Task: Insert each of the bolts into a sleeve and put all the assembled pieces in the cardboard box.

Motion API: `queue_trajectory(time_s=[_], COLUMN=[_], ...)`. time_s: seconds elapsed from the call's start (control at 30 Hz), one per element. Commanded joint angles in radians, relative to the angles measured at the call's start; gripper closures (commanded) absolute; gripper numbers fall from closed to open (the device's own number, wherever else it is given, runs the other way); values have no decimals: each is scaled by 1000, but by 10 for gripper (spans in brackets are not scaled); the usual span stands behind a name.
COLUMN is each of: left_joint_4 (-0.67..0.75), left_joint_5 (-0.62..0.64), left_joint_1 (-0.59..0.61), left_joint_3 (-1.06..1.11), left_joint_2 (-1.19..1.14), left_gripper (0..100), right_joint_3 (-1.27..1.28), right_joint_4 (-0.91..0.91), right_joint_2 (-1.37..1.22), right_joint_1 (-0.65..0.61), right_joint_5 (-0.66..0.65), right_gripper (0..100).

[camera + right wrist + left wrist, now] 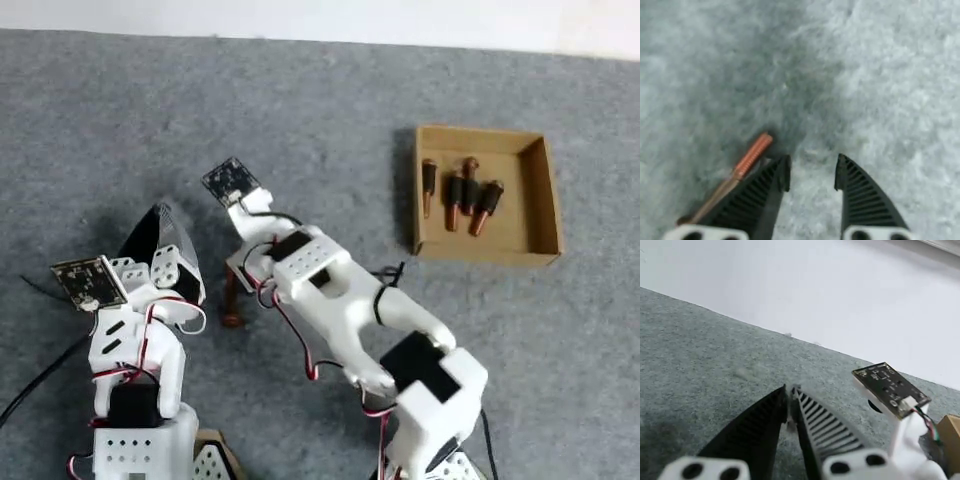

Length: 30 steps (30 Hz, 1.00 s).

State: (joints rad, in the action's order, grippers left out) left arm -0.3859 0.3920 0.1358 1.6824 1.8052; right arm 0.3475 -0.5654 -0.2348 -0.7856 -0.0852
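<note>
A copper bolt (746,163) lies on the grey carpet, just outside one finger of my right gripper (812,169). That gripper is open, with only carpet between its fingers. In the high view the same bolt (231,296) pokes out from under the right arm's wrist. My left gripper (790,392) is shut on nothing and held above the carpet, off to the left of the bolt (163,222). The cardboard box (486,256) sits at the right with several assembled pieces (470,195) lying inside it.
The right arm's wrist camera board (889,388) sticks up close to my left gripper. A corner of the cardboard box (951,432) shows beyond it. A white wall borders the carpet at the far side. Bare carpet lies between the arms and the box.
</note>
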Motion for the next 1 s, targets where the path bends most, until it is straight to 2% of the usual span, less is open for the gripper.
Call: queue_trajectory(time_s=[0.0,0.57,0.97], left_joint_4=[26,26,26], left_joint_5=[-8,-8,-8], left_joint_1=[7,7,7], left_joint_3=[15,15,15], left_joint_2=[13,15,15], left_gripper=[962,962,962], right_joint_3=[-39,-38,-39], right_joint_4=[-7,-10,-117], right_joint_2=[-25,-122,-114], right_joint_1=[-13,-12,-7], right_joint_5=[-5,-5,-6], right_gripper=[860,860,861])
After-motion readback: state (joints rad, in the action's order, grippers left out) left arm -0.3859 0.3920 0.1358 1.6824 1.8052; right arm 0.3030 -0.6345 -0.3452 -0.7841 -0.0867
